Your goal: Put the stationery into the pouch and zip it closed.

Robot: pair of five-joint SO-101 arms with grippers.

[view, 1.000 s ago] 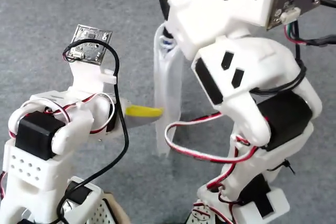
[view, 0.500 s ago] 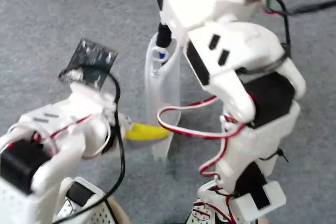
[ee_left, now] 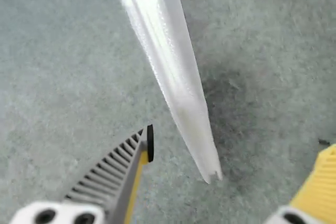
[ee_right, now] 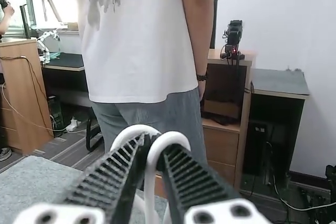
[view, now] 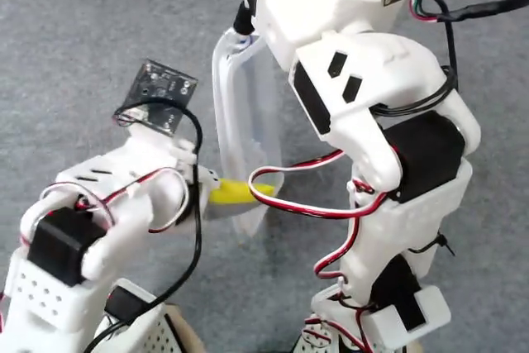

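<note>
Translucent, smooth plastic pouch (view: 241, 121), flat and tapering, hanging upright over the grey, felt-like table (view: 74, 47). Right gripper (ee_right: 151, 148), raised high, is clamped on the pouch's white top rim. Left gripper (ee_left: 236, 153), held low, has its ribbed, yellow-backed fingers (ee_left: 140, 153) spread wide on either side of the pouch's lower end.

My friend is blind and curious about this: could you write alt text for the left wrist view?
A clear pouch hangs slanted over the grey table, its lower corner between the open fingers of the left hand, touching neither.
</note>
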